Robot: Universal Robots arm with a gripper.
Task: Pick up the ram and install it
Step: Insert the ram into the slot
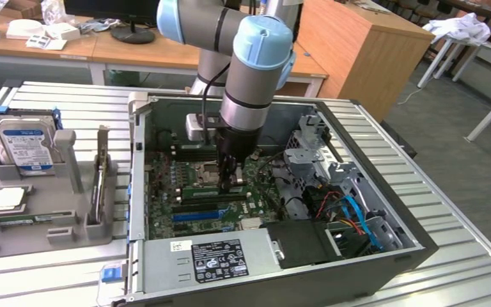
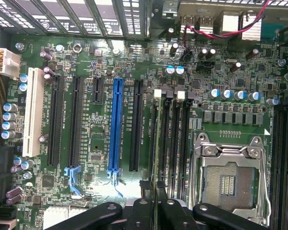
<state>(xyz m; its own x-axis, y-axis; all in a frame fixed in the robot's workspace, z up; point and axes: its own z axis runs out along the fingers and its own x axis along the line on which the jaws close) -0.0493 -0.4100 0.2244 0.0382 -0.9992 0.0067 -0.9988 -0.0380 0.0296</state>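
My gripper [image 1: 229, 184] reaches straight down into the open computer case [image 1: 382, 256], over the motherboard [image 1: 173, 176]. It is shut on the ram [image 1: 199, 190], a thin green stick held level just above the board beside the CPU socket [image 1: 207, 171]. In the wrist view the ram [image 2: 156, 143] shows edge-on, running from between my dark fingers [image 2: 140, 213] along the row of black memory slots [image 2: 175, 143]. It lines up with the slot at the edge of that row. Whether it touches the slot I cannot tell.
A blue expansion slot [image 2: 116, 129], black slots and a white slot [image 2: 32, 112] lie beside the memory row, the CPU socket [image 2: 228, 179] on the other side. Power supply [image 1: 220, 259] and drive-bay cables [image 1: 357, 217] crowd the case. A hard drive [image 1: 23, 144] stands in a grey holder at the exterior view's left.
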